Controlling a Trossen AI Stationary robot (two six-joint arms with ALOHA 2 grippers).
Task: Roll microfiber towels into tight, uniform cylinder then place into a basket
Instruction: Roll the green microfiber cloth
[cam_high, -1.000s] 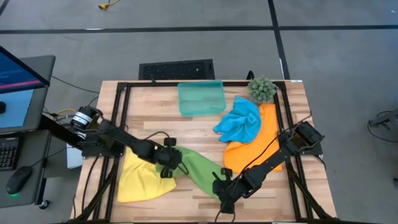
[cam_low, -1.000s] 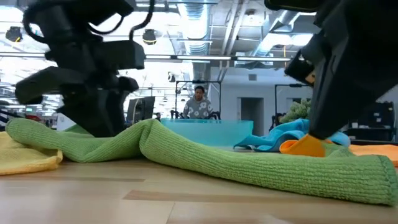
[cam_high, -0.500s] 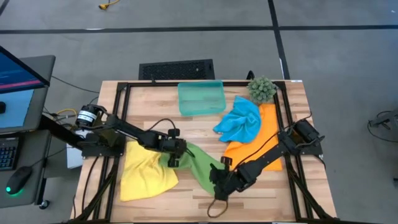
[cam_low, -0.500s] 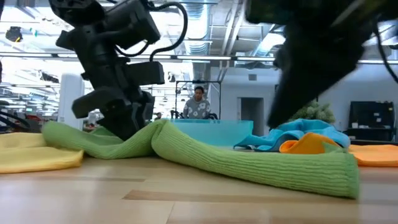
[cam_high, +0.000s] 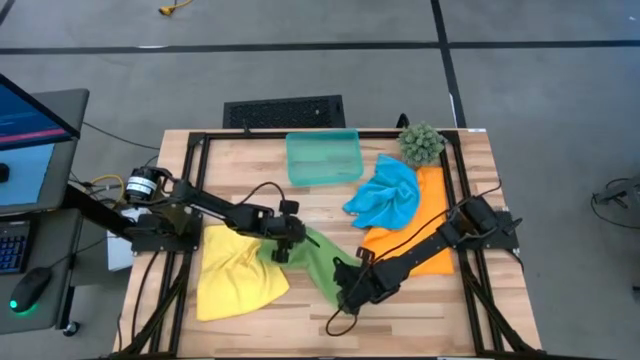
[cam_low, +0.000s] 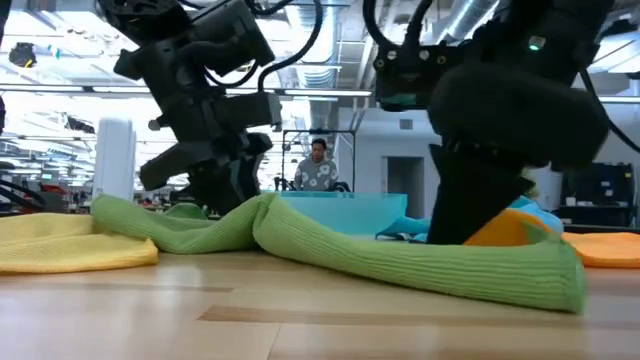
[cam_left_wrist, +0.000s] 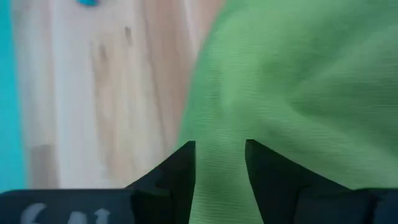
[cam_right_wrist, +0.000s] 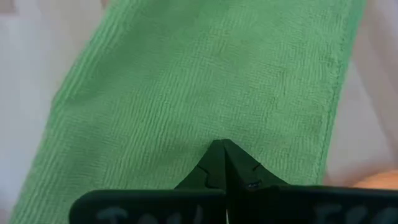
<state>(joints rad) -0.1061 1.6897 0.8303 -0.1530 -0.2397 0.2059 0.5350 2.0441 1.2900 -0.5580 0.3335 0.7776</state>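
No readable writing or brand shows on anything on the worktop (cam_high: 250, 175). A spiky green plant ball (cam_high: 421, 143) sits at the far right corner, just beside the orange towel (cam_high: 425, 215), and the sky blue towel (cam_high: 387, 193) lies crumpled partly over that orange one. The translucent teal basket (cam_high: 323, 158) stands at the far middle edge; as far as the high view lets one judge, nothing lies in it. The yellow towel (cam_high: 236, 278) is spread on the near left, its edge under the green towel (cam_high: 322, 265), which runs as a long folded strip across the near middle. The left gripper (cam_high: 284, 247) is part open over the strip's left part, cloth showing between its parted fingers (cam_left_wrist: 177, 171). The right gripper (cam_high: 350, 290) has its tips pressed together and rests on the strip's right end. In the low view a person (cam_low: 319, 166) stands far behind the basket.
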